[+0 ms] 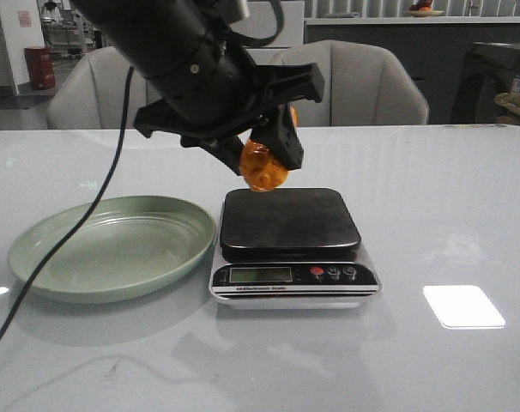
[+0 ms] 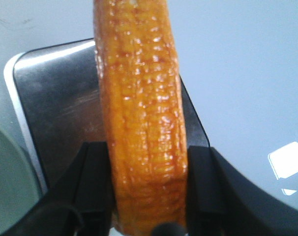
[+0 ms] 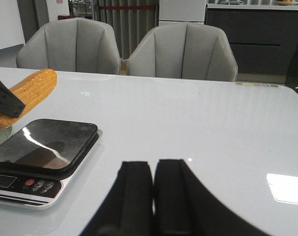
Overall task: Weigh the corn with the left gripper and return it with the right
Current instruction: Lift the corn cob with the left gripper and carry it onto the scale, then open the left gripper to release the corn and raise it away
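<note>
Currently | glossy orange-yellow corn cob pinched mid-length by black two-fingered left gripper above black-topped scale | likely stiff, light, slick; grip middle | right gripper pressed together, empty

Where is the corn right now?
In the front view, the corn is clamped in the left gripper, held in the air just above the rear left part of the scale, right of the green plate.
</note>
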Tool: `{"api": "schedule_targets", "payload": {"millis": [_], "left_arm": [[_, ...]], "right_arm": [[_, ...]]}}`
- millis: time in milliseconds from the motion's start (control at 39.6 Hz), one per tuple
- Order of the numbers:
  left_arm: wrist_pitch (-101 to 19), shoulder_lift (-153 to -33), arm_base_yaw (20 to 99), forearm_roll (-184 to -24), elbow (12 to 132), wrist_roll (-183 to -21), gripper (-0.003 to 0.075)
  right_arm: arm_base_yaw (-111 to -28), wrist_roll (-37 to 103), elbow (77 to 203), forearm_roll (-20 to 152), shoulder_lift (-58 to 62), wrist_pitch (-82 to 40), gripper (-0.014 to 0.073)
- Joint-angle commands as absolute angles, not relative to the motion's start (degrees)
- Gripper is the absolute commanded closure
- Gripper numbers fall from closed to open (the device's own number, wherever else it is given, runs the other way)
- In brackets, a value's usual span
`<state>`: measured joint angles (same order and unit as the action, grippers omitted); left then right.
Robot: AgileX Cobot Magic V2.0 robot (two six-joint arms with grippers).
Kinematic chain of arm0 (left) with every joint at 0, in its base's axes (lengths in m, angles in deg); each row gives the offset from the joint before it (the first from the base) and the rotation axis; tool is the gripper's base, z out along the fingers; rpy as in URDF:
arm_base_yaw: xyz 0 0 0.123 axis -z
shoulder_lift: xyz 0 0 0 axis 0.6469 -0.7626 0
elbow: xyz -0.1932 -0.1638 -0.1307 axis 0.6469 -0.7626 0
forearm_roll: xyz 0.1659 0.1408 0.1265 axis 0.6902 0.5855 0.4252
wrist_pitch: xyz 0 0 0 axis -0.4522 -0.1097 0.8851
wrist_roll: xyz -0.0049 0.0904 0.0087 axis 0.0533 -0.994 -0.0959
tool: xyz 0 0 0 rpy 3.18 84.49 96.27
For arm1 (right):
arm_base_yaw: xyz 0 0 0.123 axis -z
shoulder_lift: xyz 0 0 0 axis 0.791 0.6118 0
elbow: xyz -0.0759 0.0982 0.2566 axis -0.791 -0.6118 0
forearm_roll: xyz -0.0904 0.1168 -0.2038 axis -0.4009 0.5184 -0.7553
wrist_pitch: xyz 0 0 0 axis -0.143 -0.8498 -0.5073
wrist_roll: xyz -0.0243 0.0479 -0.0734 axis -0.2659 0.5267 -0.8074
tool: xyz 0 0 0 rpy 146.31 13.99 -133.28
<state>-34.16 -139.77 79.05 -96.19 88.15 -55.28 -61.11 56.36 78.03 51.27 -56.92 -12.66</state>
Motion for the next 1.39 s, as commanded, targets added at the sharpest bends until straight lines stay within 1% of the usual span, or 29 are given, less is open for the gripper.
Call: {"api": "schedule_targets", "payload": {"millis": [0,101,303,379,607,809,1011,1365], "left_arm": [[-37.1,-139.3,79.4,-100.7,90.9,-54.7,0.0492],[-37.1,-141.7,79.4,-102.7,92.0,-54.7,0.0420],[-37.1,-144.5,79.4,-105.1,92.8,-54.7,0.0223],[-37.1,-144.5,79.6,-105.1,92.9,-54.7,0.0181],[-31.7,-141.4,79.7,-104.0,94.1,-57.8,0.0178],[-32.0,-134.3,79.7,-99.8,90.9,-57.8,0.0178],[-32.1,-123.6,79.7,-97.1,83.1,-58.1,0.0178],[-33.7,-98.6,79.7,-95.0,62.5,-61.6,0.0178]], "right_arm": [[-60.7,55.9,77.5,51.3,-58.0,-8.3,0.0426],[-60.7,55.9,77.5,51.3,-58.0,-8.3,0.0426],[-60.7,55.9,77.5,51.3,-58.1,-8.3,0.0426],[-60.7,55.9,77.5,51.3,-58.1,-8.3,0.0426],[-60.7,55.9,77.5,51.3,-58.1,-8.3,0.0426],[-60.7,55.9,77.5,51.3,-58.1,-8.3,0.0426],[-60.7,55.9,77.5,51.3,-58.1,-8.3,0.0426],[-60.7,55.9,77.5,51.3,-58.0,-8.3,0.0426]]}}
